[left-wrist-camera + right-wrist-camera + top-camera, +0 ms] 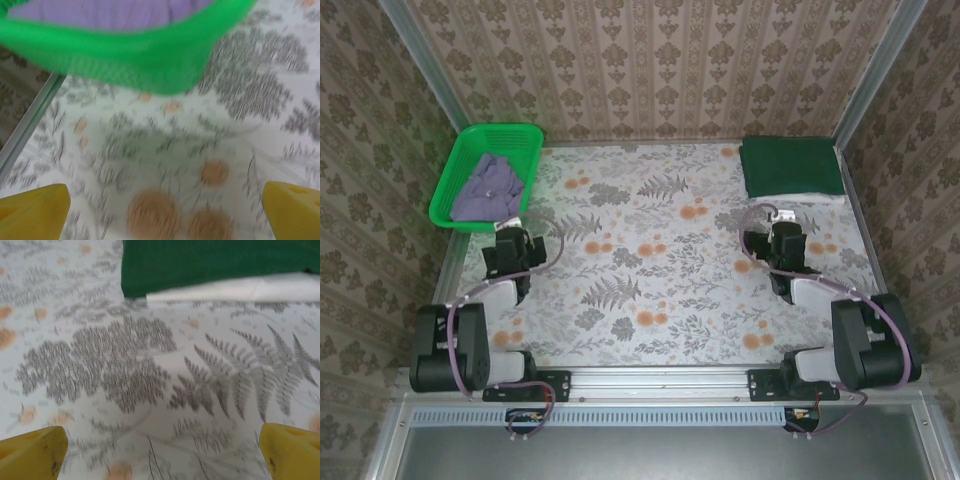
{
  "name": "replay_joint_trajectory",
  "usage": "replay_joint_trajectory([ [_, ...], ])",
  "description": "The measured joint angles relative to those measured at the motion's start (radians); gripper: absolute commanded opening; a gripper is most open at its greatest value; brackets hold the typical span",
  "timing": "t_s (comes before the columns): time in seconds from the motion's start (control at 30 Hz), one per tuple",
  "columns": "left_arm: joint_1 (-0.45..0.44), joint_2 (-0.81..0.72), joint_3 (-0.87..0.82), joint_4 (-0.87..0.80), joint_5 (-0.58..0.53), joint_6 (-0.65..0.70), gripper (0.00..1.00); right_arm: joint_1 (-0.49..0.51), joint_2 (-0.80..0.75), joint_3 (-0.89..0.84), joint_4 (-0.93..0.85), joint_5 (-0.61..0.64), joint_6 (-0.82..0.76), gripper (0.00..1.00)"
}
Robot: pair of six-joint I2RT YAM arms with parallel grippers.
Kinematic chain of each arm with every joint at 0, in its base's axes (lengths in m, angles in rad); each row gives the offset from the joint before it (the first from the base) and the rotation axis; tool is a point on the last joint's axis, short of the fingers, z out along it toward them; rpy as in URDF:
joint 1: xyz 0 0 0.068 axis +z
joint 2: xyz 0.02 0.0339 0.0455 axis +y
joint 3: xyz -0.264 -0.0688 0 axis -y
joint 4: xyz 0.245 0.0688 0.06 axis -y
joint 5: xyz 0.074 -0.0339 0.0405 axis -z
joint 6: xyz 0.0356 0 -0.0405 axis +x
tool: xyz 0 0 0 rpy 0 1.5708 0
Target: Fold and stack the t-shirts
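You had three t-shirts on record: the dark green t-shirt (790,165) lay folded at the far right corner of the table (650,300), directly on the cream-white t-shirt (815,201) (only its near edge showed), which I judged the stack begun, while the greyish-lavender t-shirt (487,187) sat crumpled in the single green basket (448,185) at far left, evidently awaiting its fold. Your two grippers were both spread wide and empty. The left gripper (509,232) stood just short of the basket's near rim, presumably placed to fetch that last shirt, and the right gripper (783,228) stood near the stack's front edge.
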Motion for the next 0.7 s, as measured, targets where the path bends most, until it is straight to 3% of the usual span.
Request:
replay_joint_trajectory([
  [0.2,0.002,0.092,0.048,0.132,0.064,0.044,1.0,-0.029,0.085,0.042,0.134,-0.057,-0.026,1.0],
  [0.53,0.001,0.129,-0.098,0.421,0.111,0.066,1.0,-0.06,0.133,-0.145,0.49,-0.095,-0.026,0.99],
  [0.7,-0.011,0.167,-0.102,0.482,0.125,0.097,1.0,-0.058,0.17,-0.224,0.626,-0.095,-0.029,1.0],
])
